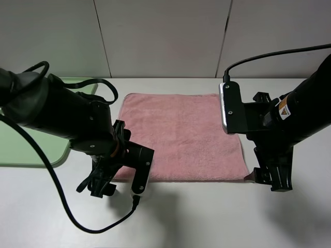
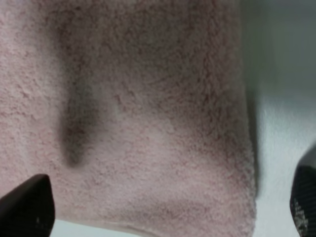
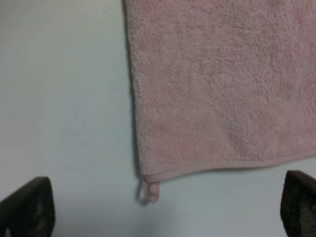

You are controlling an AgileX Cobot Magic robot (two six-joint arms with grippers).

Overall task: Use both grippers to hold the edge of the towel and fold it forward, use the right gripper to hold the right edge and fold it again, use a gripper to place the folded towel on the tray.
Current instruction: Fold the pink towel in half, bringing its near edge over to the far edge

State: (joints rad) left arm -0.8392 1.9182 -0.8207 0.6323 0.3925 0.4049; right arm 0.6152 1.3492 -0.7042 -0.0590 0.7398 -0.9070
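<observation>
Pink fluffy terry towel (image 1: 181, 137): flat on white table (image 1: 207, 217), pale green plastic tray (image 1: 26, 150) to its left. Black left gripper (image 1: 101, 185): jaws wide, empty, over the near-left corner. Black right gripper (image 1: 273, 178): same, at the near-right corner.

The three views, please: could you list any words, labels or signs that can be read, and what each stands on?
No readable text anywhere.
Sticker on the right arm: orange warning triangle, print too small to read.
Towel: no label visible.
</observation>
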